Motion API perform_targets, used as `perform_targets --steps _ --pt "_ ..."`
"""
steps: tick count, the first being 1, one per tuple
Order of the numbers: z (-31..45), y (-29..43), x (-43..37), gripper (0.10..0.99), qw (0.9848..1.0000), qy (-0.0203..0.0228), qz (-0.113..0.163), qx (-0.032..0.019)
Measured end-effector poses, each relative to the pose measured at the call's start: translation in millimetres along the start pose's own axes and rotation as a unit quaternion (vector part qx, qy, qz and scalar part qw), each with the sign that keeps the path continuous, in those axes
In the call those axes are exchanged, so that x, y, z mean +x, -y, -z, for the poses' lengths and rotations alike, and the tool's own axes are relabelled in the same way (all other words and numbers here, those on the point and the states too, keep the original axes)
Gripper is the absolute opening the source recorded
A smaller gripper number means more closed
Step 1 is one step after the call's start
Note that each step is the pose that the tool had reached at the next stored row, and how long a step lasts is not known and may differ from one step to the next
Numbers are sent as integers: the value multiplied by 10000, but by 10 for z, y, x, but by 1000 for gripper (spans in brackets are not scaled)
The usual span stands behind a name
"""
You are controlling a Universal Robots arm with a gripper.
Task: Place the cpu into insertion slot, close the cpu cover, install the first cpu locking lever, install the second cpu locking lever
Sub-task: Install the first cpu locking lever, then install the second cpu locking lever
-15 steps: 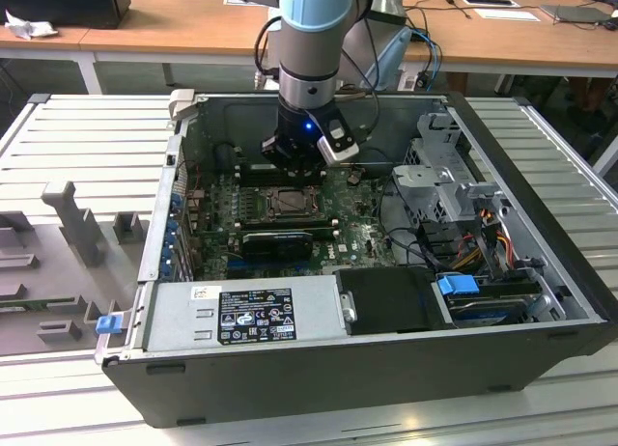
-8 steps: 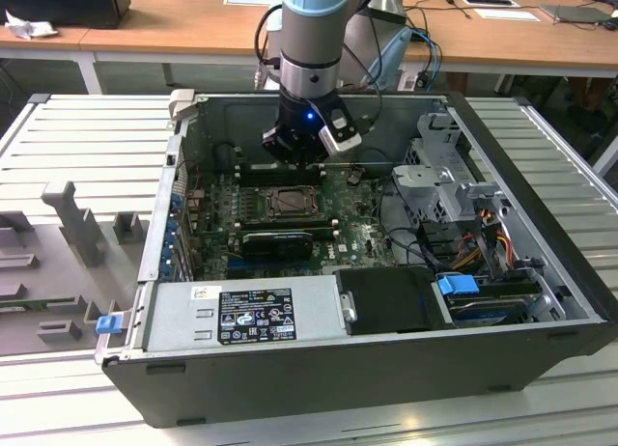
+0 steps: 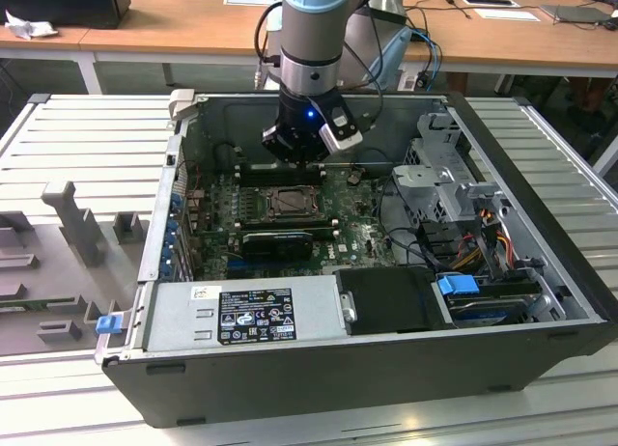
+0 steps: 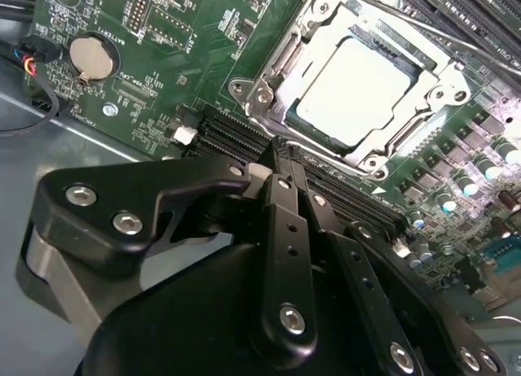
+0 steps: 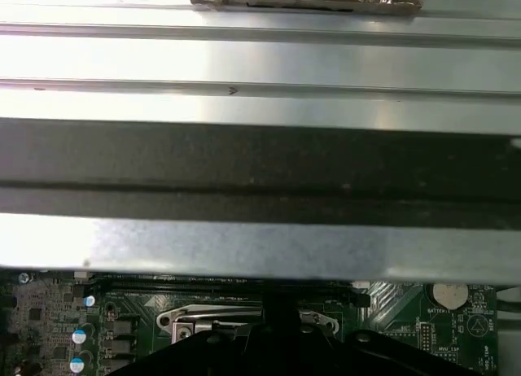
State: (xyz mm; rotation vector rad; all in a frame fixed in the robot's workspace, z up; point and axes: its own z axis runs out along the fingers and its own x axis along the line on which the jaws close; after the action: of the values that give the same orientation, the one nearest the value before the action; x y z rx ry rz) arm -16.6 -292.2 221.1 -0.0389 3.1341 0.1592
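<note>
Open PC case (image 3: 386,369) lies on its side on a ribbed, silvery metal table (image 3: 87,137), centre of the exterior view. Wooden desks (image 3: 193,21) run along the top edge; grey moulded fixture blocks (image 3: 68,224) sit at the left.

Inside the case: green motherboard (image 3: 357,238), grey power supply (image 3: 241,316) with label at lower centre, drive cage (image 3: 454,176) and cables on the right.

The cpu (image 4: 352,89), flat pale metal square, is seated in the insertion slot (image 3: 290,204) at upper right of the second wrist view. The cpu cover (image 4: 269,83), shiny stamped frame, lies down around it.

The gripper (image 4: 281,160), matte black, bolted links, hangs just above the board beside the socket. Fingers look drawn together, nothing held.

Coin cell battery (image 4: 91,57) sits upper left in that view.
</note>
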Motion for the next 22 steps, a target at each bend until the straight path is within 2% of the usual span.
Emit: perform_targets --steps 5,7,11,14,20,22 --pt "2 16 0 106 10000 0 0 0" --pt "10 57 2 106 10000 0 0 1" --pt "92 50 1 106 10000 0 0 0" --pt "96 68 1 106 10000 0 0 0" --pt "106 182 4 106 10000 0 0 1" --pt "153 188 5 106 10000 0 -1 2"
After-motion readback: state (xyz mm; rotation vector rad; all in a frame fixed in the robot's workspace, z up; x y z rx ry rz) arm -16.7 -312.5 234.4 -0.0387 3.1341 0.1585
